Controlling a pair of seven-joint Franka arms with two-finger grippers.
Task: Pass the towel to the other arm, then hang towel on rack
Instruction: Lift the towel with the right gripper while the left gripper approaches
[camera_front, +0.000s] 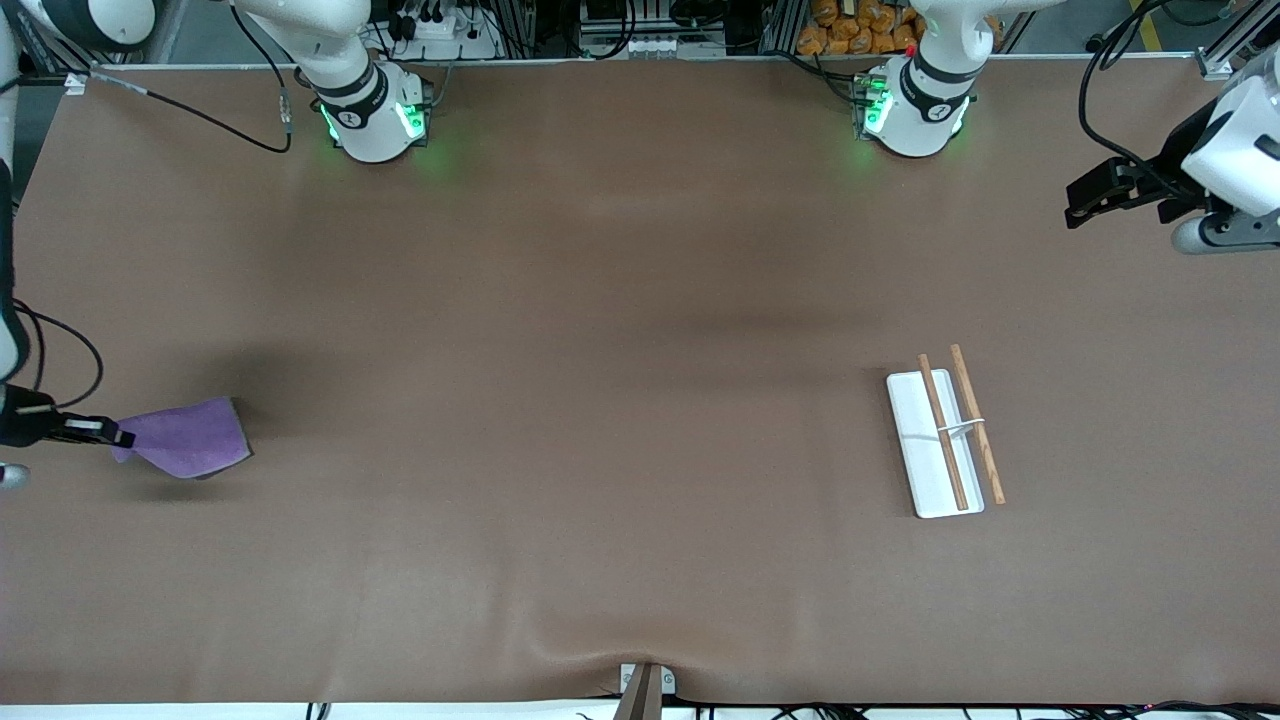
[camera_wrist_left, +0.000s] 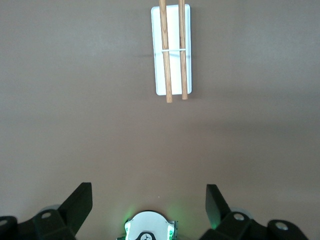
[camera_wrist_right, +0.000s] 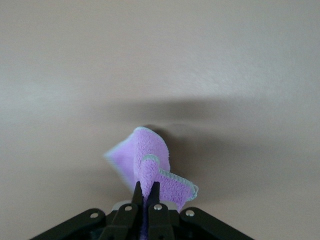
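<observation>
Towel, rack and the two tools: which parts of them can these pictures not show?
- Towel: the pinched edge is hidden by the shut right tool in both views.
- Rack: cut off by the left wrist view's edge.
- Left tool, open: arm behind it cut off by the front view's edge.

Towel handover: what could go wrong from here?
1. The right hand pinches only a small fold at the edge of the towel, with the rest hanging loose; it could slip out in transit.
2. The left hand waits open at the left arm's end of the table, a long way from the towel, so the pass needs a long carry.
3. The rack has thin rods set close together; a bunched towel may slide off.
</observation>
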